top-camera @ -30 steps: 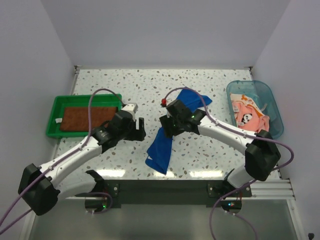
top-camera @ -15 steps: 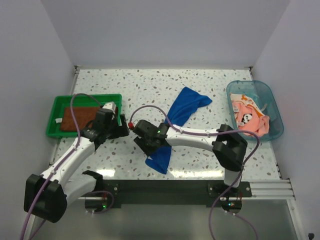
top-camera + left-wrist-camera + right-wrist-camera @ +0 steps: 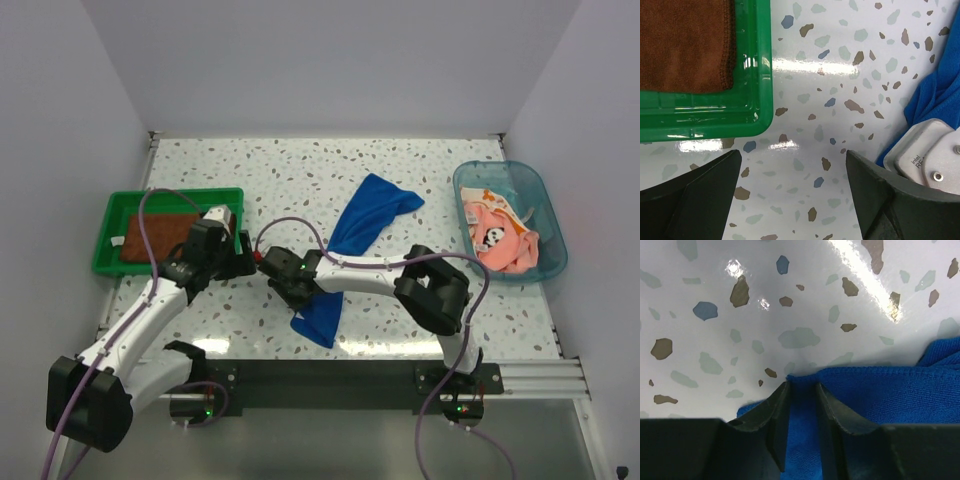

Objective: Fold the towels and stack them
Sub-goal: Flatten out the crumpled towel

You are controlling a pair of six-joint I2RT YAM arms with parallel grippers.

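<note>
Within the last second the right arm has swung off the middle of the blue towel (image 3: 368, 215) to its left hem, near the counter's (image 3: 300, 170) near edge. The left arm has drawn back toward the green tray (image 3: 110, 264) at the counter's left edge. The shift suggests the fold of the second towel is about to begin, with one corner being taken up first.

The right hand (image 3: 801, 387) sits low on the counter, its fingers (image 3: 779, 412) drawn in to a slim gap and a tuck of the blue hem caught between them. It looks like a pinch on the cloth edge, though how firm the grip is cannot be told. The left hand (image 3: 792, 156) hangs spread wide over bare counter just beside the tray's near right corner. It holds nothing and touches nothing, and the right wrist's white camera housing (image 3: 930, 155) lies close on its right.

The blue towel lies unfolded in a long diagonal strip, from the near edge at mid-counter up toward the far right. The rust-brown towel (image 3: 160, 236) already lies flat in the green tray, the start of the stack. A pink towel (image 3: 500, 236) and other cloth wait crumpled in the clear blue tub (image 3: 500, 166) at the right edge. By that count the job is in its early part, with one piece placed, one in hand and the rest untouched.
</note>
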